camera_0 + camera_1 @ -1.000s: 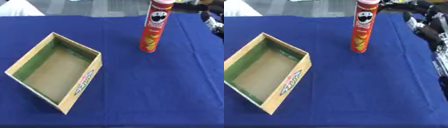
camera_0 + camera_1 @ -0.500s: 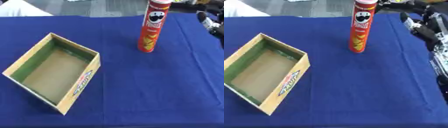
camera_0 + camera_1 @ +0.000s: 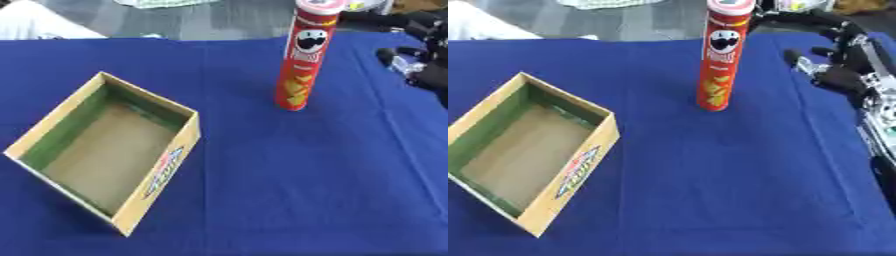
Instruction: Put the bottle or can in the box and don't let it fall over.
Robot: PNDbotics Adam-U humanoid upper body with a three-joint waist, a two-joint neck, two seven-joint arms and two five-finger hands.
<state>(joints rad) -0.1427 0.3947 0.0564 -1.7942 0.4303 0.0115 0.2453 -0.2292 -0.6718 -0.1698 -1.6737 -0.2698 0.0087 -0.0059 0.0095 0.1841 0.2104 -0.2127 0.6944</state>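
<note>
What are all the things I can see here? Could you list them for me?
tall red cylindrical chip can: one, red with a pale lid, standing upright at the far middle of the table
open cardboard box: one, tan outside with green inner walls, empty, near left, apart from the can
blue tablecloth: one, dark blue, covering the whole table
robot's right hand: one, black and silver, at the far right, fingers spread open beside the can, not touching it
robot's left hand: not in view

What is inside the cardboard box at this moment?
Nothing shows inside the cardboard box: its bare brown floor and green inner walls are in view. The near wall hides a strip of floor. The red can stands upright outside on the blue cloth.
</note>
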